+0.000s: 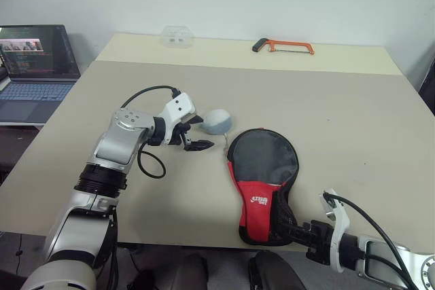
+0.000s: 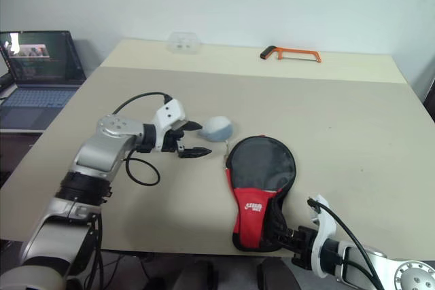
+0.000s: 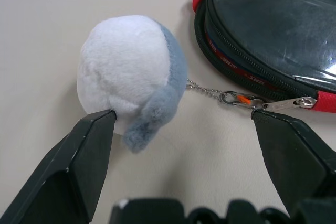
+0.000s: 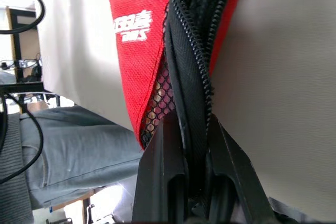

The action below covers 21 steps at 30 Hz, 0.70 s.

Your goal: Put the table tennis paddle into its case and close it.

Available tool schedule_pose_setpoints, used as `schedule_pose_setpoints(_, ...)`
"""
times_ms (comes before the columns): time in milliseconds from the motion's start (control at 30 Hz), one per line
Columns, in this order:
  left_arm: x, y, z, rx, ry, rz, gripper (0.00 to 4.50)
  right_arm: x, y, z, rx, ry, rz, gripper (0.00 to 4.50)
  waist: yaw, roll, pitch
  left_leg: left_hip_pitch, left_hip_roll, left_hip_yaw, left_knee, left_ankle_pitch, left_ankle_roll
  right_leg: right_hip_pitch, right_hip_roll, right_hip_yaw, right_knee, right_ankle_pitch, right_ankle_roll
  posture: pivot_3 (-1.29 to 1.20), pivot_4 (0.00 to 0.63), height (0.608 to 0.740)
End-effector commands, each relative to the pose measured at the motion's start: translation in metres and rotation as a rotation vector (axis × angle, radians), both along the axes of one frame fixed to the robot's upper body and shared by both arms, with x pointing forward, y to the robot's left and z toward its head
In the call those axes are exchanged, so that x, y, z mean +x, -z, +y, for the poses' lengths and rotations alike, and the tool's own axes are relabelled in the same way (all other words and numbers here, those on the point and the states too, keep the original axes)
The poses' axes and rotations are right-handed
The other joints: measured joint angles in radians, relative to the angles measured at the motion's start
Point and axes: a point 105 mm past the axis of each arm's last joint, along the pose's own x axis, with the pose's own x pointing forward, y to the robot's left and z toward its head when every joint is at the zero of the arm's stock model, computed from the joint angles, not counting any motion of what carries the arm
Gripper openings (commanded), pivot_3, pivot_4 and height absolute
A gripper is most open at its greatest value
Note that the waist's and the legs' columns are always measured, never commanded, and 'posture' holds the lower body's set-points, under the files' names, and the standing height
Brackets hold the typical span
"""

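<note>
one black-and-red zip case (image 1: 264, 181)

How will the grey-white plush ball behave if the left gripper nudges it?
The plush ball looks soft and light, so it would probably squash and scoot. A chain links it to the case's zipper pull, so it likely won't roll far.

On the surface (image 1: 353, 120) lie one case (image 1: 262, 181), one small grey-and-white soft pouch (image 1: 217, 121) chained to its zip pull, one orange-framed hacksaw (image 1: 284, 46) and one clear plastic box (image 1: 178, 36), with one open laptop (image 1: 34, 66) beside it, and two pincers: left (image 1: 196, 134), right (image 1: 289, 230).
</note>
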Motion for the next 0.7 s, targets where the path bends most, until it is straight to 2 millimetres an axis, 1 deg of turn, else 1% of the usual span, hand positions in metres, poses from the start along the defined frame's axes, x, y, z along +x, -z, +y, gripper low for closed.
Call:
schedule_pose_setpoints(33,0.000,-0.012,0.000,0.018,0.014,-0.047,4.50,-0.012,-0.009,0.012,0.065,-0.067,0.002,0.00,0.000,0.000,0.000,0.000,0.000,0.000,0.000,0.000,0.000,0.000,0.000,0.000,0.000,0.000,0.000,0.00,0.150,0.740)
schedule_pose_setpoints(200,0.000,-0.013,0.001,0.024,0.015,-0.048,4.50,-0.012,-0.008,0.013,0.068,-0.080,0.006,0.00,0.001,0.000,0.000,0.000,0.000,0.000,0.000,0.000,0.000,0.000,0.000,0.000,0.000,0.000,0.000,0.00,0.150,0.740)
schedule_pose_setpoints(300,0.001,-0.014,0.001,0.027,0.014,-0.050,4.50,-0.004,-0.006,0.008,0.035,-0.062,-0.014,0.00,0.001,0.000,0.000,0.000,0.000,0.000,0.000,0.000,0.000,0.000,0.000,0.000,0.000,0.000,0.000,0.00,0.150,0.740)
schedule_pose_setpoints(367,0.002,-0.014,0.002,0.030,0.013,-0.052,4.50,0.003,-0.010,0.004,0.033,-0.052,-0.047,0.00,0.001,0.000,0.000,0.000,0.000,0.000,0.001,0.000,0.000,0.000,0.000,0.000,0.001,0.000,0.000,0.00,0.150,0.740)
schedule_pose_setpoints(433,0.002,-0.014,0.002,0.034,0.012,-0.053,4.50,0.006,-0.012,0.001,-0.008,-0.092,-0.105,0.00,0.001,0.000,0.000,0.000,0.000,0.000,0.001,0.000,0.000,0.001,0.000,0.000,0.001,0.000,0.000,0.00,0.150,0.740)
schedule_pose_setpoints(533,0.003,-0.013,0.001,0.036,0.013,-0.056,4.50,0.011,-0.012,-0.001,-0.013,-0.098,-0.121,0.00,0.002,0.000,0.000,0.001,0.000,0.000,0.002,0.000,0.000,0.001,0.000,0.000,0.001,0.000,0.000,0.00,0.150,0.740)
schedule_pose_setpoints(567,0.004,-0.013,0.000,0.035,0.014,-0.057,4.50,0.013,-0.013,-0.001,-0.007,-0.097,-0.126,0.70,0.002,0.000,0.000,0.001,0.000,0.000,0.002,0.000,0.000,0.001,0.000,0.000,0.001,0.000,0.000,0.00,0.150,0.740)
schedule_pose_setpoints(600,0.004,-0.014,-0.001,0.033,0.015,-0.058,4.50,0.014,-0.015,-0.001,-0.001,-0.097,-0.133,0.94,0.002,0.000,0.000,0.001,0.000,0.000,0.002,0.000,0.000,0.001,0.000,0.000,0.001,0.000,0.000,0.00,0.150,0.740)
schedule_pose_setpoints(700,0.005,-0.014,-0.001,0.032,0.014,-0.060,4.50,0.017,-0.018,-0.002,0.009,-0.094,-0.141,1.98,0.003,0.000,0.000,0.001,0.000,0.000,0.002,0.000,0.000,0.001,0.000,0.000,0.001,0.000,0.000,0.00,0.150,0.740)
